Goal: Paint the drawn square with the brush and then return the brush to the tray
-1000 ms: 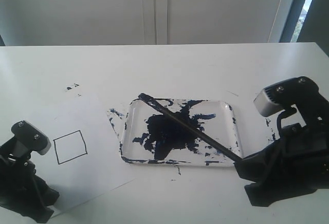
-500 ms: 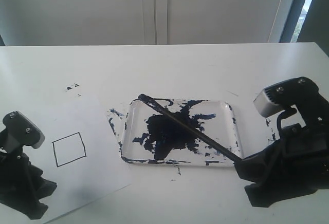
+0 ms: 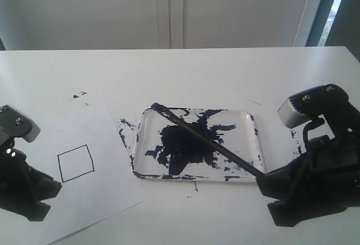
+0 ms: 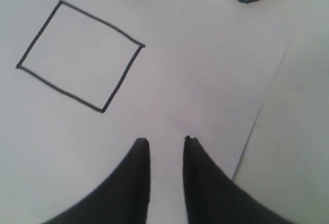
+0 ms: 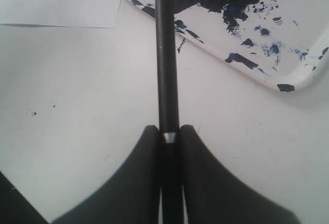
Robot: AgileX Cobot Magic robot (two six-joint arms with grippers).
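1. The right gripper has its jaws clamped on the handle end of the brush, one finger on each side of the black shaft.
2. The brush lies slantwise over the tray. Its dark tip is at the tray's far left corner, the shaft crosses the big dark paint pool, and the handle sticks out past the near right corner into the right gripper.
3. The tray stands on the white table, just to the right of the paper. It is white plastic, smeared and spotted with dark blue paint.
4. The drawn square sits on the left part of the paper. It has a thin black outline and is blank inside.
5. The left gripper hangs over the paper, near the square but not touching it. Its jaws stand a little apart with nothing between them.
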